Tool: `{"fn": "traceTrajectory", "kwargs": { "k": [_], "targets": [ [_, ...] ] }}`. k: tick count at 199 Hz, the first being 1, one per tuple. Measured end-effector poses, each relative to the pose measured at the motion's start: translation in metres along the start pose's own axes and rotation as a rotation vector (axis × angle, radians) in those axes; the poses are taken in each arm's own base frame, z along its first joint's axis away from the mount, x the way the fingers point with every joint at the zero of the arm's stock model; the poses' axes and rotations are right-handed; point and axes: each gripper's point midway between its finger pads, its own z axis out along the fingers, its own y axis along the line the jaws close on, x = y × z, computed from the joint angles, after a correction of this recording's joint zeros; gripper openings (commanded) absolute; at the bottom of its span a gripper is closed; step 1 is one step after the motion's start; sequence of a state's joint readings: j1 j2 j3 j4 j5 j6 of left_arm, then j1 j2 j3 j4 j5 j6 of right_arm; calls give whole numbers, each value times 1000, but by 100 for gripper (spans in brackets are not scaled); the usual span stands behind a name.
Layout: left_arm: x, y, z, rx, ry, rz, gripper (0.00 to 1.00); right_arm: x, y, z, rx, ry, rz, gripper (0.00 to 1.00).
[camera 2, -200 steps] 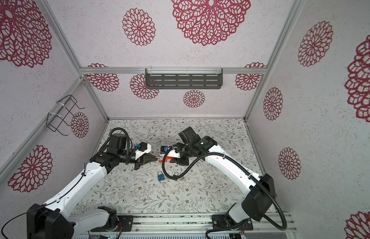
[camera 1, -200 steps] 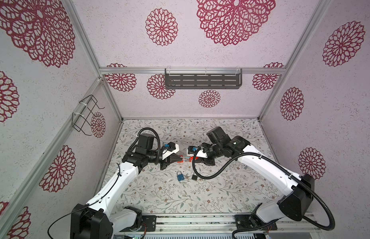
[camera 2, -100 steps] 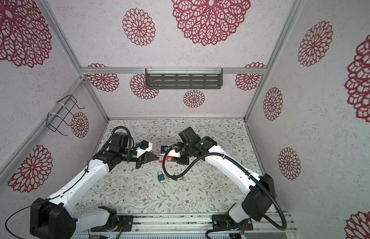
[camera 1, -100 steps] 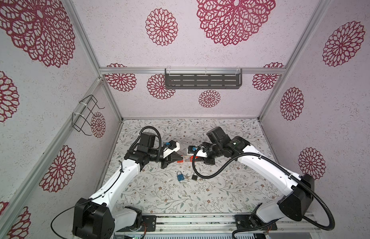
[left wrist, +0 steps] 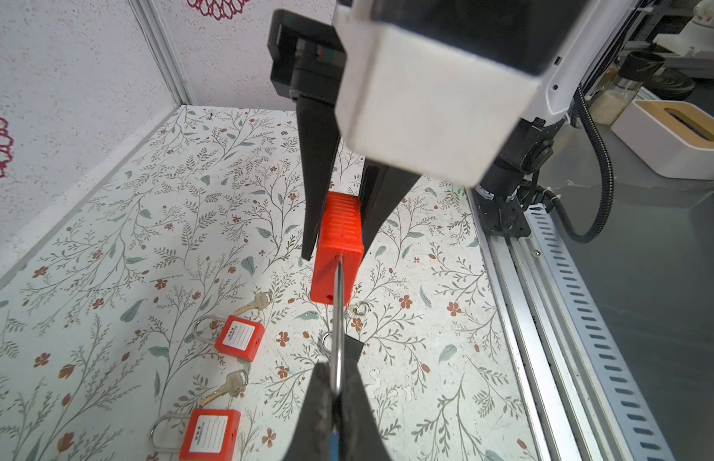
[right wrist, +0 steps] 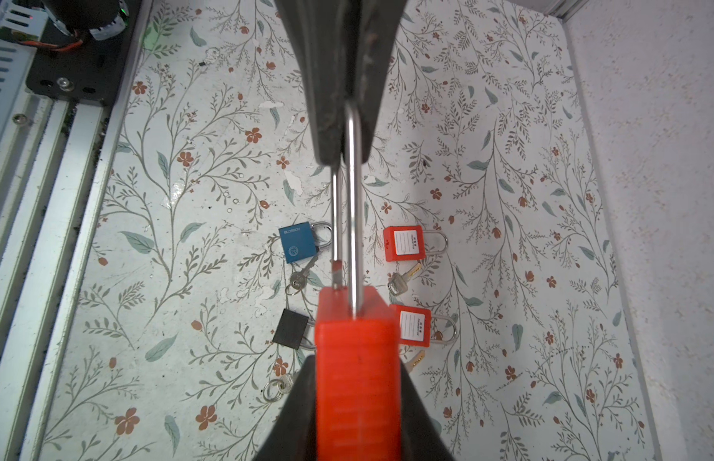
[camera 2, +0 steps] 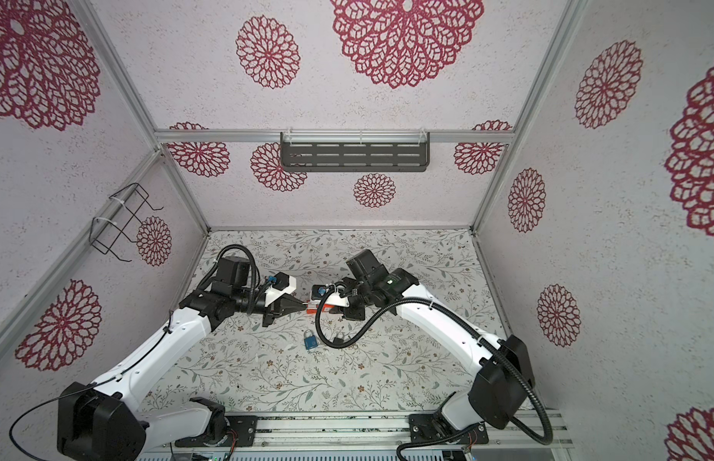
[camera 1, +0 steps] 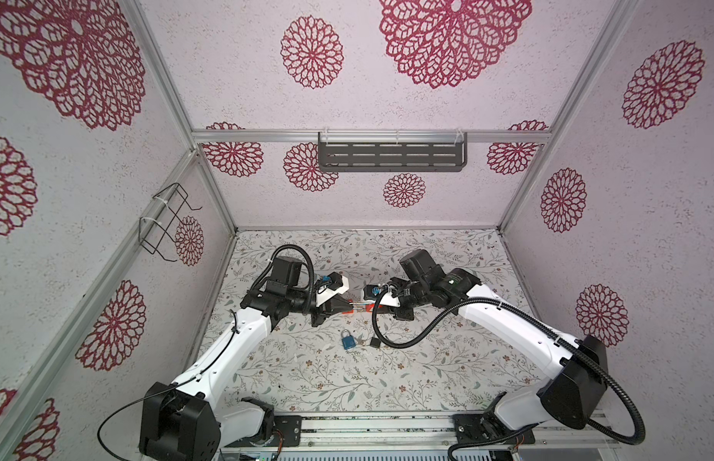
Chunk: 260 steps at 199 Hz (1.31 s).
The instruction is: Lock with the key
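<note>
Mid-air, red padlock (left wrist: 336,255) is hanging between both grippers: right gripper (right wrist: 355,365) is clamping its body, left gripper (left wrist: 337,377) is closing tight on the shackle (right wrist: 353,199). Blue padlock (camera 1: 348,340) is lying below; floral table (camera 1: 307,383) is lying bare toward the front rail (camera 1: 387,427).

Right tool (right wrist: 357,373) clamps red padlock (right wrist: 357,351); left tool (right wrist: 346,156) pinches shackle (right wrist: 353,219).
</note>
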<state>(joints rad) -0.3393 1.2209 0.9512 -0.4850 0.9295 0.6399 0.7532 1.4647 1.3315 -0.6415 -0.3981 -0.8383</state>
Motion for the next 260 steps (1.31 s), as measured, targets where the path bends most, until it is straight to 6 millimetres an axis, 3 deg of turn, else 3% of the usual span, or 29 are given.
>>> {"fn": "traceTrajectory", "kwargs": {
  "k": [87, 137, 176, 201, 233, 260],
  "targets": [
    [0, -8, 0, -58, -22, 86, 0, -14, 4, 4, -45, -56, -16, 10],
    [7, -6, 2, -67, -13, 56, 0, -12, 3, 13, -80, -40, 3, 9],
    [13, -1, 3, -63, -9, 31, 0, -10, 0, 17, -107, -9, 24, 14],
    [14, 5, 0, -59, -32, 16, 0, -12, -5, 18, -108, 2, 27, 24],
    [10, 7, -1, -37, -68, 16, 0, -24, -15, 13, -73, -17, 22, 61],
    [11, 6, -1, -18, -82, 1, 0, -32, -22, 9, -38, -31, 5, 71]
  ]
}}
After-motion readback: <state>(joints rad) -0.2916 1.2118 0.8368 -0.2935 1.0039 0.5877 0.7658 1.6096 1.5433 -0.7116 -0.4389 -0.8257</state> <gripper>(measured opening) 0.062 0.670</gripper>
